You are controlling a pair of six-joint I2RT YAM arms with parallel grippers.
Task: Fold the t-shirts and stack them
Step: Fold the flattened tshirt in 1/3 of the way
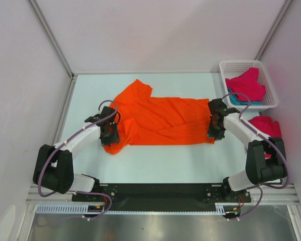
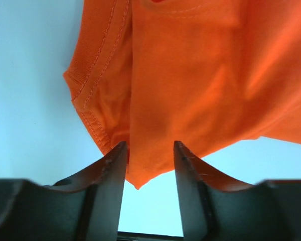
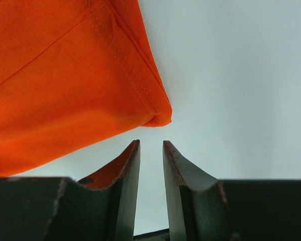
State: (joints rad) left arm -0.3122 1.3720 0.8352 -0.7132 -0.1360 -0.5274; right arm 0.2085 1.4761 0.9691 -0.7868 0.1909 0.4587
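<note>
Overhead view: orange t-shirt (image 1: 160,118) lies across the middle of the table (image 1: 155,160) with its near side folded over, collar end toward the left of the frame, hem toward the right. The left gripper (image 1: 112,131) sits on its lower left end and the right gripper (image 1: 214,125) at its right edge. A magenta t-shirt (image 1: 247,83) and a teal t-shirt (image 1: 238,100) fill the white basket (image 1: 241,62) at upper right, and a second magenta t-shirt (image 1: 265,125) lies beside the right arm. Left wrist view: the left gripper (image 2: 149,145) is parted, a pointed corner of the orange t-shirt (image 2: 190,75) reaching down between its fingers, the rest filling the upper frame. Right wrist view: the right gripper (image 3: 151,143) shows a narrow empty gap; the orange t-shirt (image 3: 55,75) fills the upper left, its stitched corner just above the fingertips, apart from them.
</note>
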